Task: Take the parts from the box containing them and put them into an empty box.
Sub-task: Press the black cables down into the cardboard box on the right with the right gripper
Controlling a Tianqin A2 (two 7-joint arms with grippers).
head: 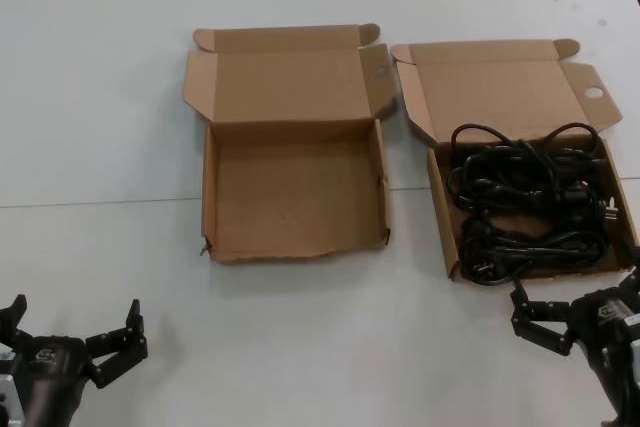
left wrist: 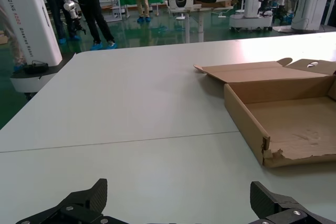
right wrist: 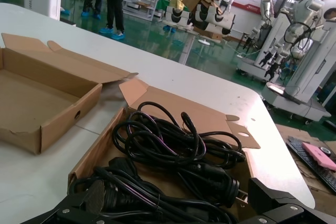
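Currently the left gripper (head: pixel 75 342) is seen at the lower left of the head view, jaws spread, nothing held. At centre lies the empty box (head: pixel 296 187), its front wall torn at one corner. To the right, the cables (head: pixel 530 202) are piled in the full box (head: pixel 442 207). At the lower right the right gripper (head: pixel 570 317) hangs just before that box, jaws apart. The cables are judged light, limp and tangle-prone; a bundled coil's middle should be taken.

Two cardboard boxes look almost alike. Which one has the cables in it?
The box on the robot's right, next to the right gripper, holds the black cables. The other box, with the torn front wall, holds nothing.
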